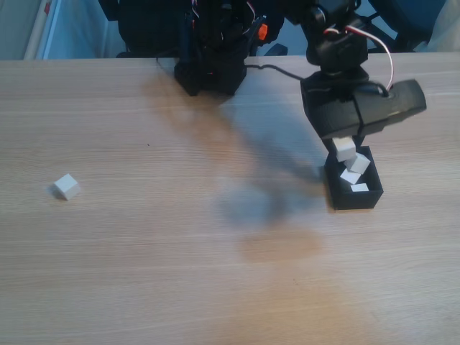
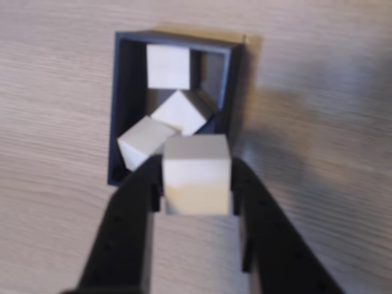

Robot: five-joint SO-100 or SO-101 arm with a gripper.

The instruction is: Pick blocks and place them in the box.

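My gripper (image 1: 345, 148) hangs just above the black box (image 1: 356, 200) at the right of the table, shut on a white block (image 1: 345, 149). In the wrist view the held block (image 2: 196, 174) sits between the two black fingers (image 2: 131, 208), over the near end of the box (image 2: 122, 110). Three white blocks lie inside the box: one at the far end (image 2: 168, 66), one turned cornerwise in the middle (image 2: 182, 111), one tilted at the near left (image 2: 142, 141). Another block (image 1: 66, 186) lies alone on the table at the far left of the fixed view.
The arm's black base (image 1: 210, 65) stands at the back centre, with a cable trailing to the right. The light wooden table (image 1: 215, 287) stretches wide between the lone block and the box.
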